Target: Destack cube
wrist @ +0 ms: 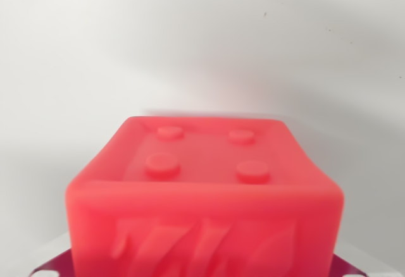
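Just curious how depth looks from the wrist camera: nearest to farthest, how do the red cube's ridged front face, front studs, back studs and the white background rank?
1. Ridged front face, lowest in the view.
2. Front studs, on top, near edge.
3. Back studs, on top, far edge.
4. White background, behind everything.
The gripper's fingertips show at the bottom edge.

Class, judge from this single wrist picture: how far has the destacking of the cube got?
Done: the grasp; the red cube, four studs on top, fills the lower frame against a white surface. In hand: the red cube, between the gripper's fingers. A dark purple finger peeks out on each side of the cube. Left: probably the whole lift and set-down.
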You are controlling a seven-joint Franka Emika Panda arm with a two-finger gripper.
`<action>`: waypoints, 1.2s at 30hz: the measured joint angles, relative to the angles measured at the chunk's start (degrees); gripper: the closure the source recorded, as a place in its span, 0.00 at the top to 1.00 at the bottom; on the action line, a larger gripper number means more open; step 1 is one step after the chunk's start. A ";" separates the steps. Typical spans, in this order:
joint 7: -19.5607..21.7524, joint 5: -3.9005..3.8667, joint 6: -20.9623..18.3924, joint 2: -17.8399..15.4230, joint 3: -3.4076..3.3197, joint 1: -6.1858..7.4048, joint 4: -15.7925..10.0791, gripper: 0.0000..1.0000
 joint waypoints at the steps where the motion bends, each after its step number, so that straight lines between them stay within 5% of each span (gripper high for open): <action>1: 0.00 0.00 0.08 0.12 0.01 -0.01 0.03 0.00; 12: 0.00 0.00 1.07 1.49 0.17 -0.19 0.41 0.00; 13: 0.00 0.00 1.09 1.51 0.18 -0.19 0.43 1.00; 36: 0.00 0.00 1.11 1.53 0.19 -0.20 0.47 1.00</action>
